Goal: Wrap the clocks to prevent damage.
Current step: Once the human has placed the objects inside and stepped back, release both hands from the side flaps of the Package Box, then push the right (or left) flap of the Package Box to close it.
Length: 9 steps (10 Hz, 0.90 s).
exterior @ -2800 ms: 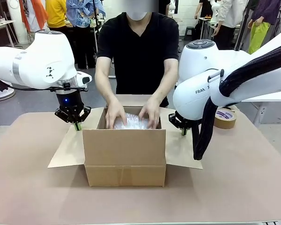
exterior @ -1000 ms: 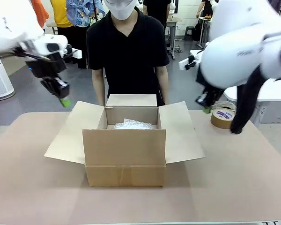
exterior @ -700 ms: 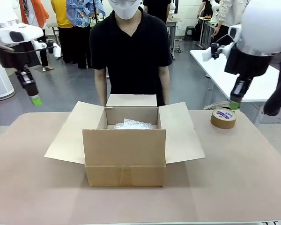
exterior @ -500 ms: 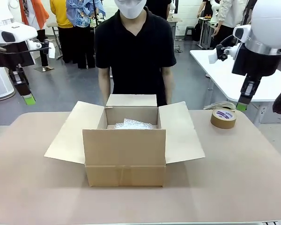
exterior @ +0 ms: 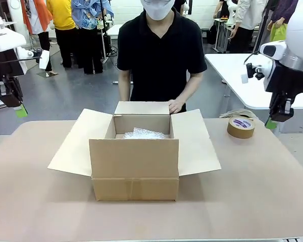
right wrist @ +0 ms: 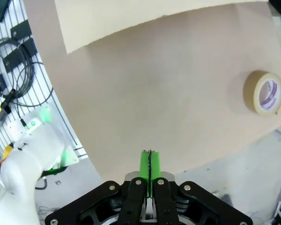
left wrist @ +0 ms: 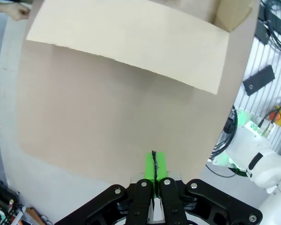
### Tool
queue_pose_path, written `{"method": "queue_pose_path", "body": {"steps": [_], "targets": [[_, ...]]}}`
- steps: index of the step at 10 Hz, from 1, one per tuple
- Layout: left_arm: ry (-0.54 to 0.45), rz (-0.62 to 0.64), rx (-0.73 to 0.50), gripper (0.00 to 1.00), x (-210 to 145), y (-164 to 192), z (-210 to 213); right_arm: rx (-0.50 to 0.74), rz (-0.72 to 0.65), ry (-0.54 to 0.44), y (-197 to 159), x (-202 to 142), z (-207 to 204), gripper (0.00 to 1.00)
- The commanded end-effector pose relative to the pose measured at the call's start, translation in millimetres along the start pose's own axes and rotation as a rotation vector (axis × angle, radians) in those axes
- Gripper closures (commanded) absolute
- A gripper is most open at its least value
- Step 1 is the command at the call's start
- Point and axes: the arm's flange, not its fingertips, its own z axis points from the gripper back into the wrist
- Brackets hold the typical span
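An open cardboard box (exterior: 134,161) stands mid-table with its flaps spread. Inside lies a bubble-wrap bundle (exterior: 142,133); the clocks themselves are hidden. The person stands behind the box with one hand (exterior: 175,106) at the rear flap. My left gripper (exterior: 21,111) hangs shut and empty above the table's far left edge, well away from the box. My right gripper (exterior: 270,123) hangs shut and empty at the far right, beyond the tape roll. In the left wrist view the green fingertips (left wrist: 154,164) are pressed together above the table, and in the right wrist view the fingertips (right wrist: 150,164) are too.
A roll of brown tape (exterior: 241,127) lies on the table right of the box, seen from above as the tape roll (right wrist: 264,93). The box's side flaps (left wrist: 126,42) (right wrist: 145,18) stick out over the brown table (exterior: 252,201). Other people stand far behind.
Both arms have risen from beside the box and swung outward to the table's sides. The person's hands have come out of the box; one now rests at the rear flap.
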Motion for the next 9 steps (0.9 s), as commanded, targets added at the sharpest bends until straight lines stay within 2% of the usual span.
{"method": "queue_pose_path", "body": {"steps": [1,2,3,9], "targets": [[-0.001,-0.07,-0.067,1.0,0.2,-2.8,-5.7,0.012,0.051,-0.02,-5.1,-1.3,-7.1,0.99],[0.0,-0.097,-0.059,1.0,1.6,-1.3,-6.4,0.038,0.065,-0.039,-9.4,2.4,-12.1,0.99],[0.008,-0.025,-0.028,1.0,-0.9,-1.6,-4.6,0.005,0.025,-0.001,-1.4,-1.3,-1.8,0.99],[0.008,-0.025,-0.028,1.0,-0.9,-1.6,-4.6,0.005,0.025,-0.001,-1.4,-1.3,-1.8,0.99]]}}
